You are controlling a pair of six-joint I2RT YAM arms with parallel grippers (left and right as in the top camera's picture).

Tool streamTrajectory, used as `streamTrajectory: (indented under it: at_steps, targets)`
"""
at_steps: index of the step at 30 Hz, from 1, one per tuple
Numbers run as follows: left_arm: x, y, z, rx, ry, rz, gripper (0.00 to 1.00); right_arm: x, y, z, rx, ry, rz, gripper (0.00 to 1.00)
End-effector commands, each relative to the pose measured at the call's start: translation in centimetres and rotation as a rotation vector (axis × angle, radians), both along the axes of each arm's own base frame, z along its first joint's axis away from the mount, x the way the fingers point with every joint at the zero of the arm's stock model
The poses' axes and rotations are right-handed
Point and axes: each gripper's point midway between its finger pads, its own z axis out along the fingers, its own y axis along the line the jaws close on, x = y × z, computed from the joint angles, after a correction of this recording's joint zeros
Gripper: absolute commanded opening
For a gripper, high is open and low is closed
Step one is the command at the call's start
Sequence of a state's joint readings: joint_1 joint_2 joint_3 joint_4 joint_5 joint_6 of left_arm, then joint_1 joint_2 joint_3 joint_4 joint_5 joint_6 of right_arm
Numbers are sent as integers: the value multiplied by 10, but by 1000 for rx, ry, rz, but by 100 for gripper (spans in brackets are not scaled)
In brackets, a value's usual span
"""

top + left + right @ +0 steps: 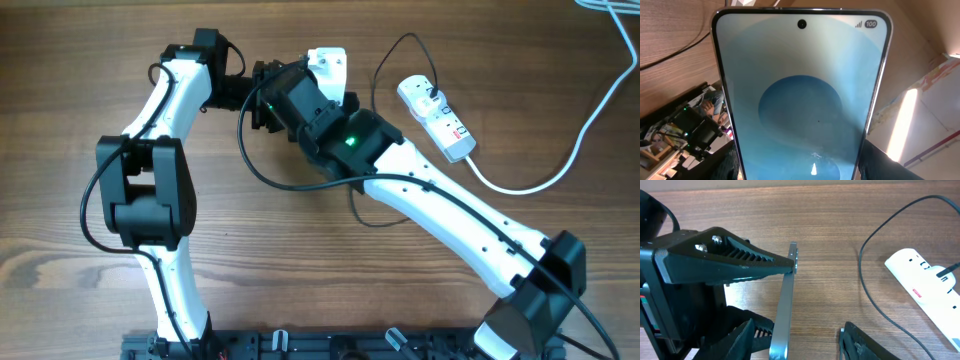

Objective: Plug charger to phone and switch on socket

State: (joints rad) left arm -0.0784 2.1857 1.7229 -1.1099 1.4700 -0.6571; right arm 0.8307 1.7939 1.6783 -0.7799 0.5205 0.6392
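Note:
My left gripper (250, 95) (800, 167) is shut on the phone (800, 90), one finger on each long side, and holds it off the table. Its teal-blue screen fills the left wrist view. In the right wrist view the phone (786, 295) shows edge-on as a silver strip. My right gripper (285, 105) (796, 330) is open, with a finger on each side of that edge and not touching it. The socket (437, 117) (927, 282) lies at the right. The black charger cable (385, 60) (870, 285) is plugged into it and loops over the table. Its free plug is hidden.
The thick white cord (560, 170) runs from the socket to the far right edge. A white piece (328, 65) shows just beyond my right gripper; I cannot tell what it is. Both arms meet over the back middle of the wooden table (80, 80).

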Motion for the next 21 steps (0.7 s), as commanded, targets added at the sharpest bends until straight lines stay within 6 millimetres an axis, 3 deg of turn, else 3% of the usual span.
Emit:
streamTrajectory:
  at_steps: [1, 5, 8, 15, 21]
  targets:
    - [-5, -2, 21, -32, -38, -6, 65, 2, 11, -7, 24, 22, 7, 58]
    - [-5, -2, 21, -32, -38, -6, 66, 5, 10, -5, 26, 8, -1, 56]
    - [-5, -2, 21, -32, -38, -6, 65, 8, 8, -3, 28, -4, -12, 47]
    - [-5, -2, 21, -31, -34, -6, 65, 12, 11, -11, 34, 8, -12, 47]
    - [-5, -2, 21, -32, -34, -5, 65, 13, 12, -10, 46, 3, -19, 26]
